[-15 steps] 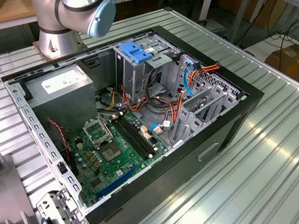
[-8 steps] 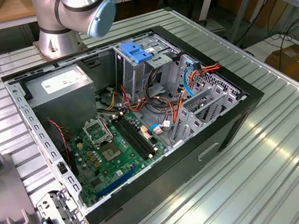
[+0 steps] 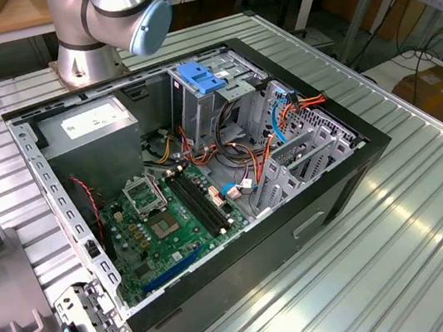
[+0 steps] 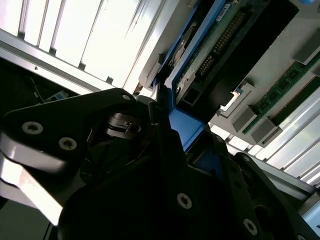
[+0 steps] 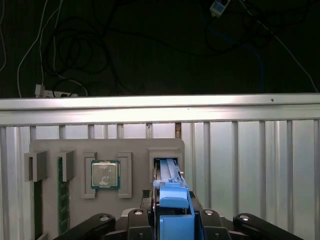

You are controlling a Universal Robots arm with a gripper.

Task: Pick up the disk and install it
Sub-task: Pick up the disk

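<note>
above the ribbed metal table, the claw grips the disk.

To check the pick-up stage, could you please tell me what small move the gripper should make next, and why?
Probably a straight pull along the disk, out of its slot in the grey tray. In both wrist views the gripper appears shut on its blue carrier end, while the disk's far end seems to sit in the slot; pulling sideways could jam it.
</note>
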